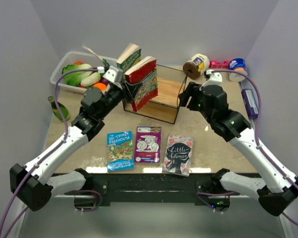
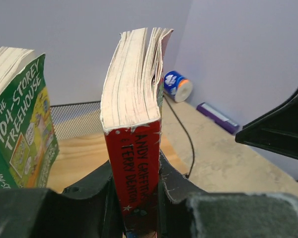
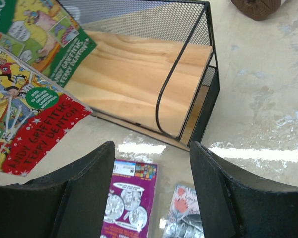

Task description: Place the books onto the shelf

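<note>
Nearest, the blue book (image 1: 119,150), purple book (image 1: 148,144) and grey book (image 1: 178,154) are being seen lying flat. The red book (image 1: 143,82) is being clamped upright by the left gripper (image 2: 136,198) at the left end of the shelf (image 1: 170,95). The right gripper (image 3: 151,183) is being held open opposite, and the green book (image 1: 129,56) is being propped behind.

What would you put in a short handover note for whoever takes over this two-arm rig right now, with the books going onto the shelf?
Left gripper: shut on the red-spined paperback, held upright at the left end of the black-framed wooden shelf.
Right gripper: open and empty, beside the shelf's right end.
Done: the green "104-Storey Treehouse" paperback stands tilted on the shelf's board, far left.
Left to do: seat the red one, then shelve the blue Treehouse paperback, the purple paperback and the grey "Little Women" paperback, which lie flat in a row near the table edge closest to the arm bases.
</note>
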Motion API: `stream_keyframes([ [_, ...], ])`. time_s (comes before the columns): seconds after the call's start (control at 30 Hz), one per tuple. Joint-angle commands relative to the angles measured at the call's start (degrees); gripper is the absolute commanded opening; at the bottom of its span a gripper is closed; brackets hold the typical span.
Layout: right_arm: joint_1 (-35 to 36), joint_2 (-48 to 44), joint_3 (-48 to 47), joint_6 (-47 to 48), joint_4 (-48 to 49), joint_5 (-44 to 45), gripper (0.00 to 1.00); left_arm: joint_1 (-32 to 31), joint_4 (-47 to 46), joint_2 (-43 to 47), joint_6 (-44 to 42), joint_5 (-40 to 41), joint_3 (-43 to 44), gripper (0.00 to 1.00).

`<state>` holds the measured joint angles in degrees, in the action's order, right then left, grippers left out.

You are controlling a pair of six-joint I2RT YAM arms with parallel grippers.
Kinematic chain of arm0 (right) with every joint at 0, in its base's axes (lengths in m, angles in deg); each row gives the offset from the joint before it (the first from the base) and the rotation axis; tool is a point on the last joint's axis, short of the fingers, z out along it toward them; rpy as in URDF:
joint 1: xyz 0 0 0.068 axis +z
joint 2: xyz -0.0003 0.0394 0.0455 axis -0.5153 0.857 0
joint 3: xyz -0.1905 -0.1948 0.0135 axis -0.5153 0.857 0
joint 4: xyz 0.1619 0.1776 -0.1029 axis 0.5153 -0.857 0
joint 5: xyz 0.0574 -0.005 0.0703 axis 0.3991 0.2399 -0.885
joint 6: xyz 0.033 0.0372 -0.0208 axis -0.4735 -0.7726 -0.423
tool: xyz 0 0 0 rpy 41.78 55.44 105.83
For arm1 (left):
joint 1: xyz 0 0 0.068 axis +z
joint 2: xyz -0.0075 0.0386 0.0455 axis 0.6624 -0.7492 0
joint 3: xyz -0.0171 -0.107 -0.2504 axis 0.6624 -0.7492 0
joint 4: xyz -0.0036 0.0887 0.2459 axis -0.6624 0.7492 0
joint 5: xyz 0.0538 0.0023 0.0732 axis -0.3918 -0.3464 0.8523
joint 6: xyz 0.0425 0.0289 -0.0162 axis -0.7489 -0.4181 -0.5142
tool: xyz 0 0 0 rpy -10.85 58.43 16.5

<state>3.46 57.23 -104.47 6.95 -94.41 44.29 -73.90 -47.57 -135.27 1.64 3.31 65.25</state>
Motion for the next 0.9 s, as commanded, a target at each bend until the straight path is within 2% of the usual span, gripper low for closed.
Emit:
stream_keyframes([
  [0.0, -0.11, 1.97, 1.97, -2.32, 9.02, 7.93, 0.65, -1.94, -12.04, -1.46, -8.91, 14.69, 2.29, 0.00],
  [0.17, -0.38, 8.55, 0.48, -2.50, 11.24, 8.20, 0.64, -1.85, -17.08, -4.80, -11.82, 18.12, 2.29, 0.00],
  [0.53, -1.52, 16.56, 0.92, -2.41, 15.20, 6.79, 0.61, -1.85, -24.89, -11.75, -17.27, 19.53, 1.33, 0.00],
  [0.77, -1.96, 18.50, 1.71, -1.62, 16.69, 6.36, 0.49, -1.85, -31.49, -14.21, -19.99, 21.37, -1.22, 0.00],
  [0.87, -2.22, 19.38, 2.06, -1.44, 17.22, 5.74, 0.40, -1.77, -33.86, -15.26, -21.22, 22.07, -2.19, 0.00],
])
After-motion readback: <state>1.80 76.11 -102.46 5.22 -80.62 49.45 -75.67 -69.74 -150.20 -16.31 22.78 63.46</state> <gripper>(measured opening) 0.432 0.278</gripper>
